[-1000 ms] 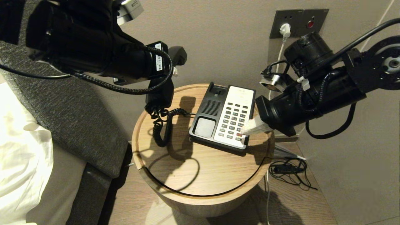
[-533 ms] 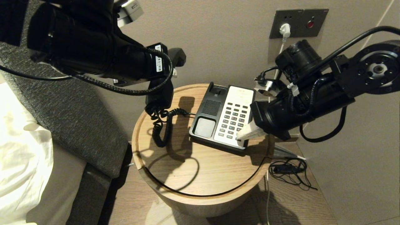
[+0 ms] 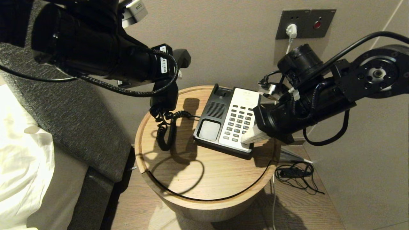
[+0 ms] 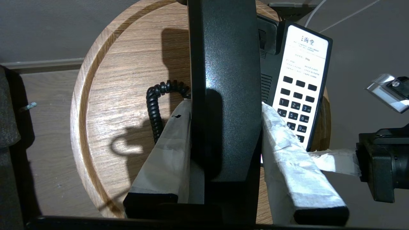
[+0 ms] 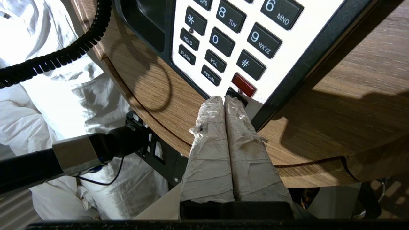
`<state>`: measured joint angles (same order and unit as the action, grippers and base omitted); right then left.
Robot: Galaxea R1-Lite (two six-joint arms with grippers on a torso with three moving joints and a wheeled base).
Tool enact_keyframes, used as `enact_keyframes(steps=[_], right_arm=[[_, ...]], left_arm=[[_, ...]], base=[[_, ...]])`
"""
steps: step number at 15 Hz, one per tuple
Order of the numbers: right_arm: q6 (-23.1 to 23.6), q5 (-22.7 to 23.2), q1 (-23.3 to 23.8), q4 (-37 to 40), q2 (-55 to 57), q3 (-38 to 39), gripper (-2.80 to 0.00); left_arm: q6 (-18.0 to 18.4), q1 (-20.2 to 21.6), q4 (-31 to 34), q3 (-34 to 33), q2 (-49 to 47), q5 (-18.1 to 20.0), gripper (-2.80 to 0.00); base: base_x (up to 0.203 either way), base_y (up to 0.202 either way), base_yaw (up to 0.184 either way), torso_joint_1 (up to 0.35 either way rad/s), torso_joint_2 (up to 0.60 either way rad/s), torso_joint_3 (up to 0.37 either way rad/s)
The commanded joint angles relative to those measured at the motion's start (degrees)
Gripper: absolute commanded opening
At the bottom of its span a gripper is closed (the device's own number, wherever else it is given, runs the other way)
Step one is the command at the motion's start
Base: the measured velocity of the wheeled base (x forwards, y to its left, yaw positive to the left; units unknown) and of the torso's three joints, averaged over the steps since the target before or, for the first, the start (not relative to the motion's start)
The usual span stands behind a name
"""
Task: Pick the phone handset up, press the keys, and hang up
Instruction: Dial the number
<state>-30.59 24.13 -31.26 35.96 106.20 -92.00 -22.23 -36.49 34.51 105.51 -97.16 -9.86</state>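
The phone base [image 3: 228, 119] sits on the round wooden table [image 3: 191, 172], with a white keypad panel [image 3: 238, 123] and an empty black cradle. My left gripper [image 3: 166, 84] is shut on the black handset [image 4: 223, 83] and holds it upright above the table's left part; the coiled cord [image 3: 164, 127] hangs down to the base. My right gripper [image 3: 243, 139] is shut and empty. Its taped tips [image 5: 223, 100] rest at the keypad's near right corner, on a black key just below the red key [image 5: 243, 84].
A wall socket plate [image 3: 303, 22] with a white plug is behind the right arm. Black cables [image 3: 295, 174] lie on the floor right of the table. A grey headboard [image 3: 73, 121] and white bedding [image 3: 22, 159] are on the left.
My right arm has shifted only slightly left and down, keeping its shut tips at the keypad's near right corner. The left gripper and handset have barely moved.
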Motion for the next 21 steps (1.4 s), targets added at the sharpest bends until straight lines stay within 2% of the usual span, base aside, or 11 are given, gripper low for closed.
enact_keyframes(steps=[1,7,10,15,21], right_arm=[[-0.1,0.1,0.0,0.2,0.2,-0.1,-2.8],[0.2,-0.1,0.0,0.2,0.6,0.3,-2.8],[0.9,-3.3,0.0,0.2,1.1,0.5,-2.8],[1.0,-3.6,0.0,0.2,1.0,0.3,-2.8],[0.3,-3.4,0.0,3.9,-6.9,-0.5,-2.8]], left_arm=[[-0.1,0.0,0.2,0.0,-0.1,-0.1,-2.8],[-0.2,0.0,0.2,0.0,-0.4,-0.3,-2.8],[-0.2,0.0,0.2,0.1,-0.4,-0.4,-2.8],[-0.2,0.0,0.2,0.2,-0.4,0.1,-2.8],[-0.4,-0.1,0.2,0.9,0.4,0.5,-2.8]], base=[[0.0,0.0,0.0,0.0,0.0,0.0],[0.0,0.0,0.0,0.0,0.0,0.0],[0.0,0.0,0.0,0.0,0.0,0.0],[0.0,0.0,0.0,0.0,0.0,0.0],[0.0,0.0,0.0,0.0,0.0,0.0]])
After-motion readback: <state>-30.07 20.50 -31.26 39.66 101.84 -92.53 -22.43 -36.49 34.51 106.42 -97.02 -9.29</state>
